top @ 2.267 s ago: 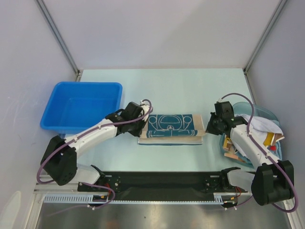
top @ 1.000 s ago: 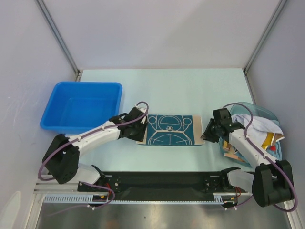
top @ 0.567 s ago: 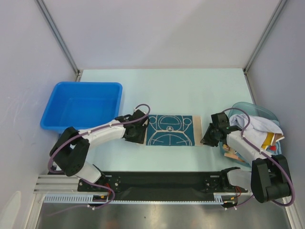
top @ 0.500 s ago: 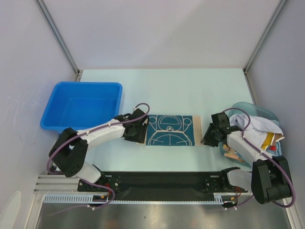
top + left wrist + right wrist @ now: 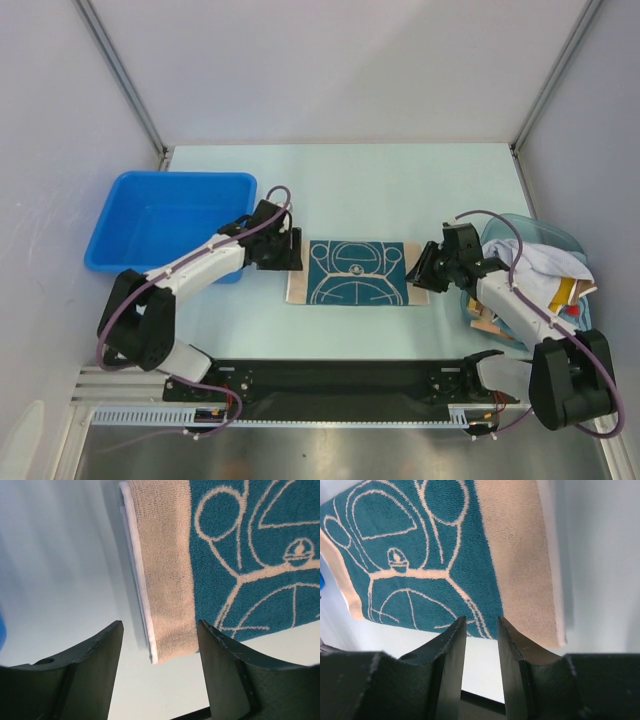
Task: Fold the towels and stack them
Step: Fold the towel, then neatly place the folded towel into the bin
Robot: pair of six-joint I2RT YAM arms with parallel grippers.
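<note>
The left hand (image 5: 159,630) hovers wide, empty, at one end of the folded teal swirl-patterned terry towel (image 5: 355,272); the right hand (image 5: 481,622), narrowly parted, empty, opposite.

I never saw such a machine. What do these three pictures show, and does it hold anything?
These are two robot arms bolted at the near edge of a table. The wide picture comes from a camera overhead; the two others come from a camera on each wrist. A folded teal towel lies in the middle, a blue bin at the left, a pile of other towels at the right. The left tool and the right tool stand open near its ends, holding nothing.
</note>
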